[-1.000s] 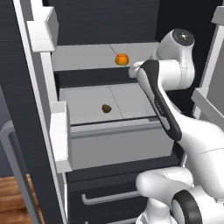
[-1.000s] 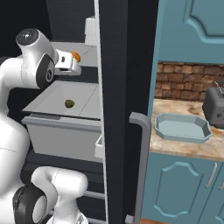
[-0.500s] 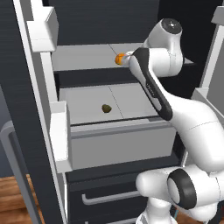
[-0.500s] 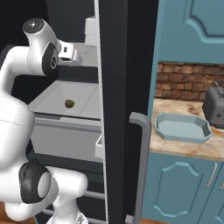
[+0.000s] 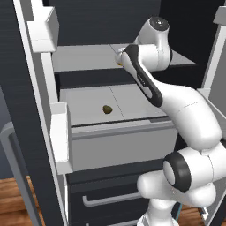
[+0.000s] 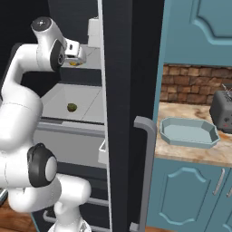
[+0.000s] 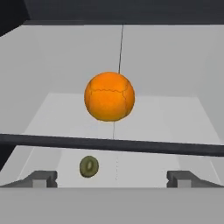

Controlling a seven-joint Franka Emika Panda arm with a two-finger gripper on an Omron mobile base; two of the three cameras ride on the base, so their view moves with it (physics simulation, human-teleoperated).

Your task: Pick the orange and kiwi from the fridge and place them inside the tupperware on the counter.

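Note:
The orange (image 7: 109, 96) lies on the fridge's upper grey shelf (image 5: 84, 57), centred just ahead of my gripper (image 7: 113, 178). Its two fingertips (image 7: 41, 177) stand wide apart and open, with nothing between them. In both base views the hand (image 5: 121, 57) covers most of the orange (image 6: 74, 64), of which just a sliver shows. The kiwi (image 5: 107, 108) rests one level down on the lower grey shelf, also seen as the kiwi (image 6: 71, 107) and the kiwi (image 7: 89, 166). The pale blue tupperware (image 6: 188, 132) sits on the tan counter (image 6: 190, 154) to the right of the fridge.
The white door bins (image 5: 59, 132) stand at the left of the opening. A grey fridge handle (image 6: 147, 136) and dark door edge separate the fridge from the counter. A dark toaster (image 6: 222, 108) stands behind the tupperware against the brick wall.
The arm has swung into the fridge toward the orange. The hand now covers most of the fruit in both base views. The fingers stay open.

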